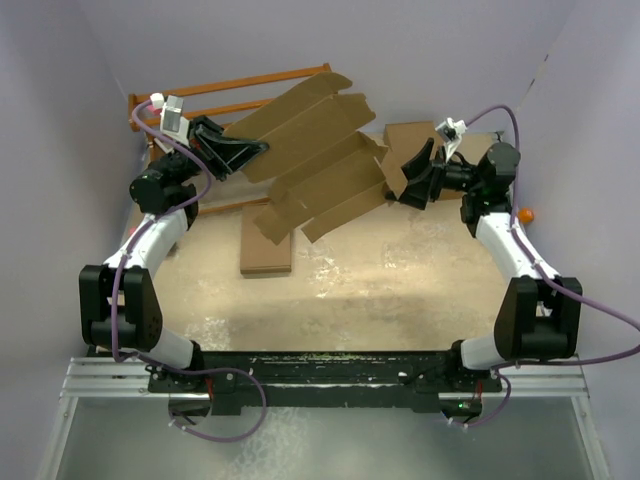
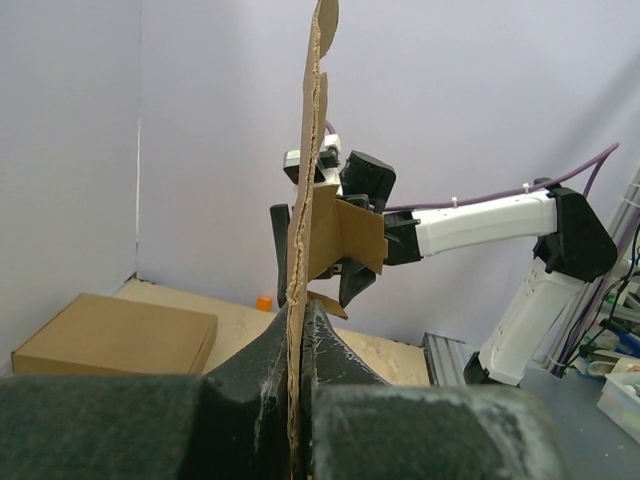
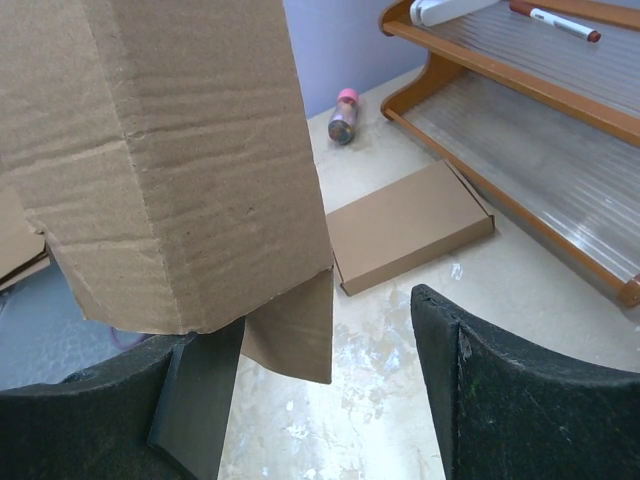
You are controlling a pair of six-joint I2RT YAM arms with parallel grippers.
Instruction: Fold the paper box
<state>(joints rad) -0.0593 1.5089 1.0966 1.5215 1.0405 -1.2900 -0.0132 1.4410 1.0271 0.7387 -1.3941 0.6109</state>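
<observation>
Even, soft overhead light; faint shadows on table (image 1: 400,290); wrist-view foregrounds blurred (slightly).

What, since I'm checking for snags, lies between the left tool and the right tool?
The unfolded paper box, stretching from the left tool to the right tool; the top view shows it.

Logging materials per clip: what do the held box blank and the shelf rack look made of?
The paper box: matte brown corrugated cardboard; its layered, fluted edge shows in the left wrist view. The shelf rack: glossy orange-brown wood rails, apparently, with ribbed translucent shelves, probably plastic.
</observation>
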